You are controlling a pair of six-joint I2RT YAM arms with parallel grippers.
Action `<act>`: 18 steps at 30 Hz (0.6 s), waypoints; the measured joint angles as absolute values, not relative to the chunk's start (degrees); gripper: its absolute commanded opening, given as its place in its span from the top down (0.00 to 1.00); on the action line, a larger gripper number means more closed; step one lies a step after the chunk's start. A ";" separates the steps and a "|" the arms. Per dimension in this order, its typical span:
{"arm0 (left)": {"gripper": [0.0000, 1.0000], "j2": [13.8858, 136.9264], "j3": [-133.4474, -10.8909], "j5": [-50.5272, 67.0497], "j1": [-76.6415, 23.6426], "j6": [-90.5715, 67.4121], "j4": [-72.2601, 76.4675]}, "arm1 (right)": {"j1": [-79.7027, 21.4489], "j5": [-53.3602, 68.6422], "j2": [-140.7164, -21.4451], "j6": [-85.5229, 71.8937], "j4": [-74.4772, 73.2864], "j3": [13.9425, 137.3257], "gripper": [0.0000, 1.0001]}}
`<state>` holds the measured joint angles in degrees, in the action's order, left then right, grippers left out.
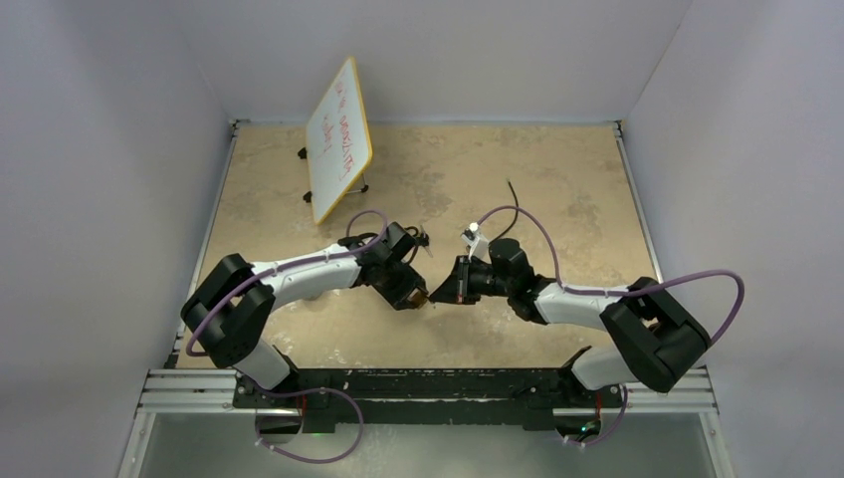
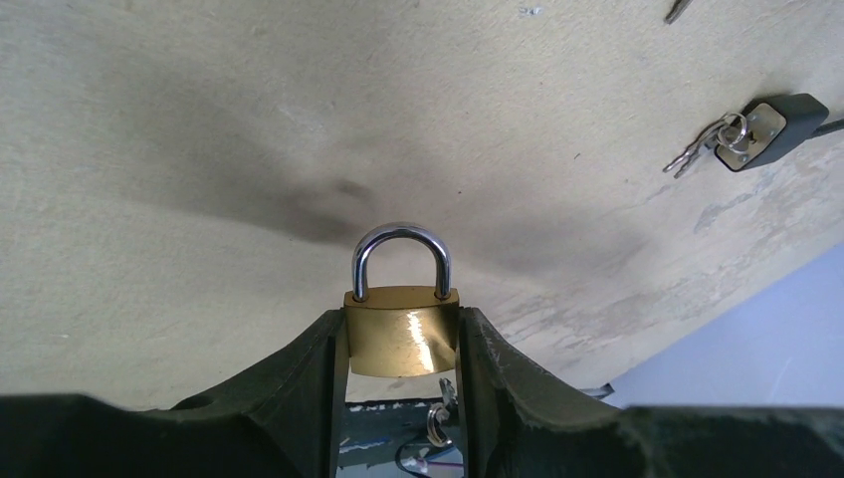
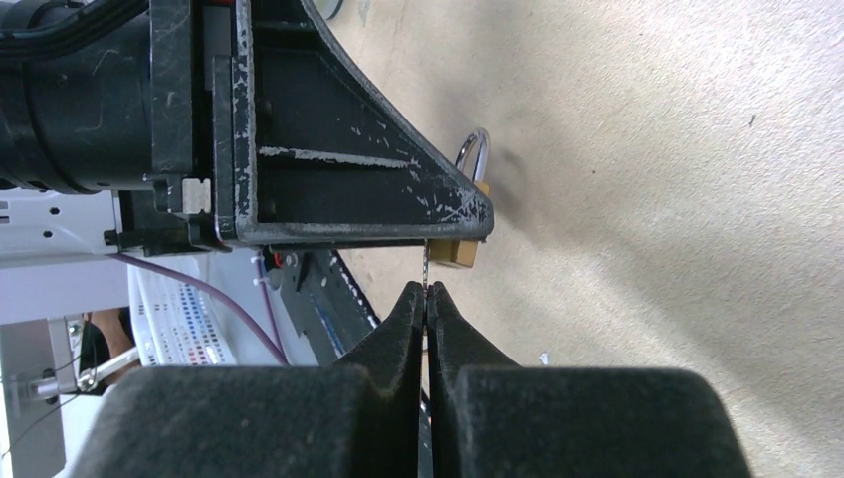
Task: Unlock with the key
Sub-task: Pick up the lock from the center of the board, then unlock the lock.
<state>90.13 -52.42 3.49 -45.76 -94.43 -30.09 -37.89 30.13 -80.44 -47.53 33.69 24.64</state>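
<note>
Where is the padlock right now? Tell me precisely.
In the left wrist view the padlock sits low and central, clamped in the left gripper. From above it is mid-table, directly facing the right gripper, which pinches the key.

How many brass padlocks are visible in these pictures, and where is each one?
1. The brass padlock is clamped between the fingers of the left gripper, above the table. A black block with keys lying on the table may be another lock; I cannot tell.
</note>
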 measured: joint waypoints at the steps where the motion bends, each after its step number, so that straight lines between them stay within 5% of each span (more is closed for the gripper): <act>1: 0.78 90.11 -52.25 3.99 -45.76 -94.70 -29.54 | -37.89 29.82 -80.44 -47.35 33.67 24.67 1.00; 18: 0.79 90.02 -50.87 5.34 -45.65 -96.51 -27.29 | -37.93 31.00 -79.29 -44.51 34.44 23.40 1.00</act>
